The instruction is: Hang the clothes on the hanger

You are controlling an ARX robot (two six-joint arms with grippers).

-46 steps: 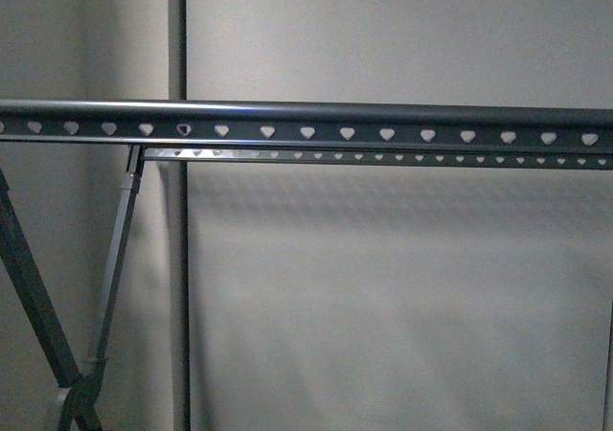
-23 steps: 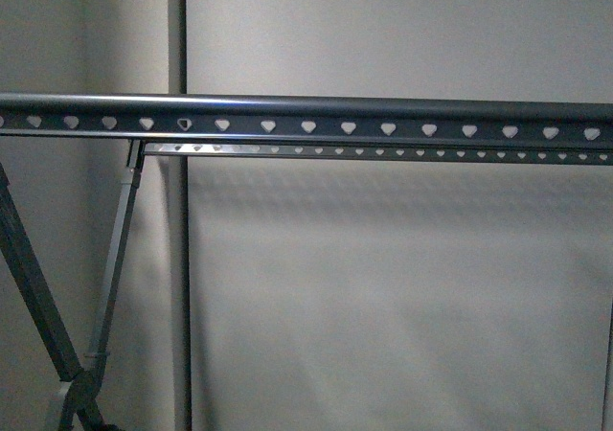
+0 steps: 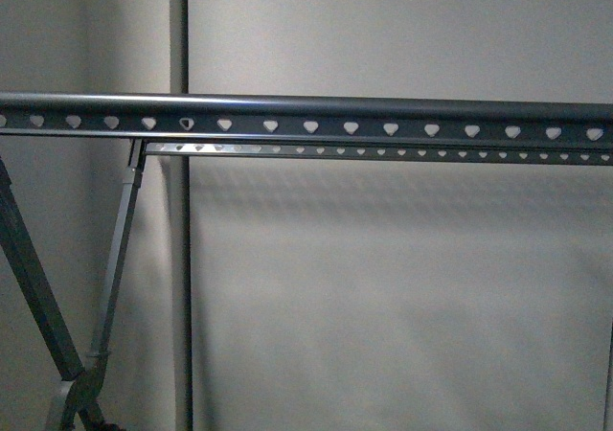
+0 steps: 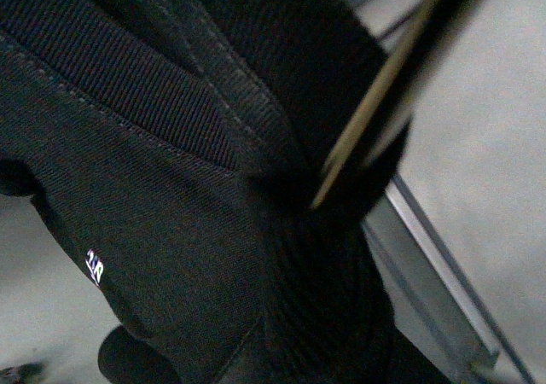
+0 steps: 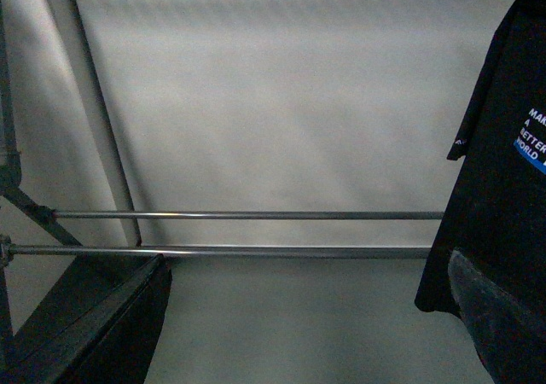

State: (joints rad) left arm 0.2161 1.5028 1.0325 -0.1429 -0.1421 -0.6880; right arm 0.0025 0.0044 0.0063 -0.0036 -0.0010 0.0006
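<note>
Clothes (image 5: 495, 145) hang just beside the spread right pincer's (image 5: 307, 269) finger.

Beyond your right gripper (image 5: 306, 260), the hanger's (image 3: 306, 105) two lower bars (image 5: 247, 216) run crosswise, one behind the other; the clothes (image 5: 495, 188) hang just beside that gripper.

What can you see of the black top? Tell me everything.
The black top fills the left wrist view: dark ribbed knit fabric, bunched in folds, with a stitched seam and a small printed logo. A thin brass-toned wire hanger runs into its folds. In the right wrist view it hangs down at one edge, showing a blue patch with white lettering. Nothing of it shows in the front view of the rack's rail.
</note>
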